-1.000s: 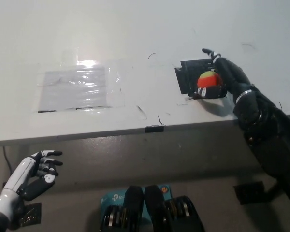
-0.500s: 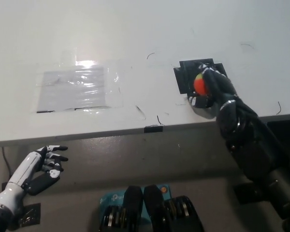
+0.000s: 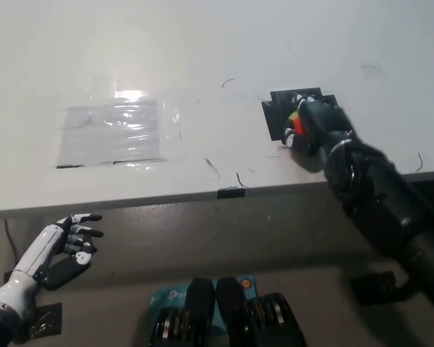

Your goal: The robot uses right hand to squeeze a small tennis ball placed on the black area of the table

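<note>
The small tennis ball, orange-red and yellow-green, sits on the black patch on the white table's right side. My black right hand is wrapped over the ball from the right, fingers closed around it, so only a sliver of the ball shows at the hand's left edge. The black arm runs down to the bottom right. My white left hand rests below the table's front edge at the lower left, fingers apart, holding nothing.
A clear plastic sheet is taped on the white table at the left. A small black tab sits on the table's front edge. Dark scuff marks lie near the patch.
The right hand has closed further over the ball, hiding most of it; a second ago the ball showed in full beside the hand. The left hand shifted slightly.
</note>
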Available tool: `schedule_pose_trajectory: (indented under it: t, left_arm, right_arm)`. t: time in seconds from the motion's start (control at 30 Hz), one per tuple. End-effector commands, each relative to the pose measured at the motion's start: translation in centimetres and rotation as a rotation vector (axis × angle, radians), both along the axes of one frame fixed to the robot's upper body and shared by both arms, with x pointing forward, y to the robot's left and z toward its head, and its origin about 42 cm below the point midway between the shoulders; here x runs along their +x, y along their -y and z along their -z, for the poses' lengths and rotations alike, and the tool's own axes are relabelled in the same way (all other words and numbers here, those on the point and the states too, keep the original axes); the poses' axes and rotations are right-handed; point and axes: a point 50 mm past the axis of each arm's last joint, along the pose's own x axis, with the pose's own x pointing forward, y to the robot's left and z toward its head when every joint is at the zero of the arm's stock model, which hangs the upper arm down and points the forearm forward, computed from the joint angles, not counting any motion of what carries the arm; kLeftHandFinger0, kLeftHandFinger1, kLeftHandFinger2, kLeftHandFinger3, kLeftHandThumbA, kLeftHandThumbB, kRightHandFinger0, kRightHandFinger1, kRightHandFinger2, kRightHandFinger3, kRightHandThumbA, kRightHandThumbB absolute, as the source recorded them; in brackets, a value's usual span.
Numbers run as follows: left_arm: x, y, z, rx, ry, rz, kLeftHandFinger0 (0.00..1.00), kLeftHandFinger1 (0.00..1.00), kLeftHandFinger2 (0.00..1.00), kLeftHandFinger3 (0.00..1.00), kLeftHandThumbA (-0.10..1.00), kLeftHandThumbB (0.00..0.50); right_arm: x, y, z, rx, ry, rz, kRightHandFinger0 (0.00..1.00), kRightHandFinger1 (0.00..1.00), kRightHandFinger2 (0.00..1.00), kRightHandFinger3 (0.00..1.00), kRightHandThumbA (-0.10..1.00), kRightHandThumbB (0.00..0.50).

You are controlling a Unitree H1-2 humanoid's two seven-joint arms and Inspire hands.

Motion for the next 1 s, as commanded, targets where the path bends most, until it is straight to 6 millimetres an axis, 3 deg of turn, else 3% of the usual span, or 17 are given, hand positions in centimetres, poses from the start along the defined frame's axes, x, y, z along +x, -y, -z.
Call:
schedule_pose_trajectory:
  t: [0.0,0.07,0.13,0.17,0.23,0.27,0.3,0.33,0.37,0.4,0.5,0.57,0.63,0.67,0.77,0.87,0.97]
  left_arm:
    - [1.0,0.1,-2.0,0.022,0.07,0.028,0.49,0.57,0.67,0.78,0.12,0.003]
    - [1.4,0.0,-2.3,0.019,0.08,0.026,0.48,0.55,0.66,0.78,0.13,0.01]
    - [1.6,0.0,-2.3,0.015,0.082,0.027,0.48,0.55,0.65,0.77,0.16,0.013]
    - [1.9,-0.1,-2.4,0.023,0.088,0.03,0.48,0.54,0.65,0.77,0.2,0.016]
    - [2.1,0.0,-2.5,0.02,0.079,0.029,0.49,0.55,0.65,0.77,0.25,0.019]
    - [2.2,0.0,-2.5,0.02,0.08,0.029,0.49,0.55,0.66,0.78,0.26,0.025]
    - [2.3,0.0,-2.5,0.02,0.08,0.027,0.5,0.56,0.66,0.78,0.27,0.02]
    - [2.3,0.0,-2.5,0.021,0.079,0.026,0.51,0.56,0.66,0.78,0.27,0.02]
    - [2.3,-0.1,-2.6,0.025,0.079,0.022,0.51,0.56,0.66,0.77,0.3,0.031]
    - [2.3,-0.1,-2.5,0.028,0.08,0.021,0.51,0.57,0.66,0.77,0.3,0.031]
    - [2.3,-0.1,-2.5,0.027,0.09,0.022,0.49,0.55,0.65,0.76,0.3,0.028]
    - [2.3,-0.1,-2.5,0.026,0.092,0.023,0.48,0.55,0.65,0.76,0.3,0.028]
    - [2.2,-0.3,-2.5,0.012,0.089,0.02,0.47,0.54,0.64,0.75,0.29,0.027]
    - [2.1,-0.2,-2.2,0.004,0.084,0.025,0.48,0.54,0.64,0.75,0.29,0.023]
    - [1.8,-0.2,-1.9,-0.002,0.081,0.023,0.48,0.53,0.62,0.74,0.3,0.038]
    - [1.7,-0.2,-1.7,0.009,0.087,0.018,0.46,0.53,0.63,0.74,0.32,0.031]
    - [1.8,-0.2,-1.6,0.01,0.095,0.019,0.45,0.54,0.64,0.75,0.31,0.033]
  right_arm:
    - [0.7,1.5,-1.3,-0.191,-0.05,0.003,0.02,0.45,0.83,1.0,-0.1,0.116]
    - [0.5,2.0,-1.3,-0.278,-0.056,-0.026,0.02,0.49,0.76,1.0,-0.1,0.088]
    - [0.4,2.3,-1.2,-0.272,-0.076,-0.027,0.13,0.67,0.82,1.0,-0.1,0.071]
    - [0.3,2.4,-1.1,-0.317,-0.112,-0.031,0.13,0.68,0.94,1.0,-0.1,0.032]
    - [-0.4,2.3,-0.3,-0.391,-0.196,-0.023,0.19,0.62,0.97,1.0,-0.09,0.059]
    - [-0.6,2.3,0.1,-0.413,-0.2,-0.052,0.19,0.55,0.81,1.0,-0.05,0.099]
    - [-0.8,2.4,0.5,-0.424,-0.207,-0.064,0.09,0.37,0.64,1.0,-0.01,0.133]
    - [-1.1,2.3,0.9,-0.424,-0.216,-0.064,0.05,0.32,0.6,1.0,-0.01,0.142]
    - [-1.7,2.2,1.7,-0.459,-0.226,-0.095,0.0,0.17,0.47,1.0,0.13,0.164]
    - [-2.0,2.2,2.0,-0.477,-0.228,-0.098,0.0,0.15,0.46,1.0,0.16,0.168]
    - [-3.6,2.8,3.5,-0.47,-0.156,-0.118,0.0,0.09,0.38,1.0,0.32,0.042]
    - [-3.7,2.8,3.6,-0.466,-0.143,-0.121,0.0,0.09,0.37,1.0,0.32,0.024]
    - [-4.6,3.6,4.7,-0.294,0.011,-0.159,0.0,0.03,0.2,1.0,-0.02,0.0]
    - [-4.9,4.0,5.4,-0.219,0.073,-0.168,0.0,0.04,0.19,0.71,-0.1,0.0]
    - [-5.6,4.4,6.1,-0.121,0.161,-0.188,0.0,0.14,0.32,0.37,-0.1,0.0]
    - [-6.6,4.7,7.1,0.055,0.314,-0.18,0.0,0.17,0.43,0.09,-0.1,0.013]
    - [-7.0,4.8,7.2,0.114,0.387,-0.191,0.0,0.22,0.51,0.03,-0.1,0.076]
